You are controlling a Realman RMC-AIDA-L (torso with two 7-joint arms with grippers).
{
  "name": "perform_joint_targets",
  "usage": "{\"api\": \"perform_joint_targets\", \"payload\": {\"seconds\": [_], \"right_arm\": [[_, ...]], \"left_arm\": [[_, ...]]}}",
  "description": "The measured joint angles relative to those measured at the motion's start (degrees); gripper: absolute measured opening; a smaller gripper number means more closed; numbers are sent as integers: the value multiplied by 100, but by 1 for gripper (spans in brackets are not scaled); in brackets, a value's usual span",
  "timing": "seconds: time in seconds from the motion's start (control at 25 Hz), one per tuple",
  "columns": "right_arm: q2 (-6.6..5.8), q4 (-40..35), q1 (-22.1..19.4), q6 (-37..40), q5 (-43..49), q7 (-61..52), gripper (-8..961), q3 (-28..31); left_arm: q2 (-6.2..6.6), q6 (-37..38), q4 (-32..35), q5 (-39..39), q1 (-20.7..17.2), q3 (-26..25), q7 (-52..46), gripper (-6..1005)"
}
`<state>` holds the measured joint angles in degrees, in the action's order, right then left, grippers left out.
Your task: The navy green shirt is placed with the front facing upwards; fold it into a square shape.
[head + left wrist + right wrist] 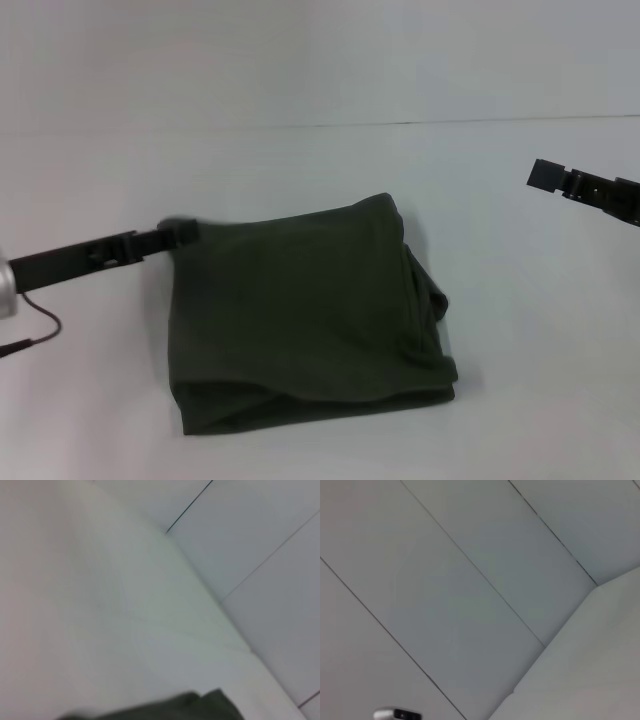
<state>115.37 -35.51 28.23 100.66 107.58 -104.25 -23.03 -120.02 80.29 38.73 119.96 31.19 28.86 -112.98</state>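
A plain white table fills the near and middle scene under even, soft light. At the far side it meets a pale grey wall. The wall is built of large panels with thin dark seams between them.

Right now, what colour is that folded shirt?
Dark olive green, plain on the shirt side showing; clearest in the head view.

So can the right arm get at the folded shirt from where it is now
Probably yes. The right gripper hangs above the white table, off the right side of the navy green shirt, with nothing between them. The left gripper is at the shirt's far left corner, away from that path.
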Motion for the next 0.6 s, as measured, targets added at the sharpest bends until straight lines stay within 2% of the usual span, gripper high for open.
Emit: {"api": "perform_joint_targets", "payload": {"seconds": [0.16, 0.24, 0.4, 0.52, 0.6], "right_arm": [[36, 0, 12, -22, -1, 320, 930, 1], [104, 0, 2, -16, -1, 685, 930, -22], [265, 5, -123, 114, 4, 1905, 930, -302], [402, 34, -279, 157, 7, 2805, 930, -524], [441, 245, -368, 155, 7, 3423, 930, -662]], "left_arm": [[-74, 313, 491, -366, -296, -148, 669, 497], [-117, 476, 760, -387, -411, -152, 967, 558], [-261, 1476, 1238, -406, -629, -120, 1991, 695], [-301, 1794, 1256, -427, -685, -123, 2380, 803], [-330, 2005, 1217, -413, -766, -105, 2796, 799]]}}
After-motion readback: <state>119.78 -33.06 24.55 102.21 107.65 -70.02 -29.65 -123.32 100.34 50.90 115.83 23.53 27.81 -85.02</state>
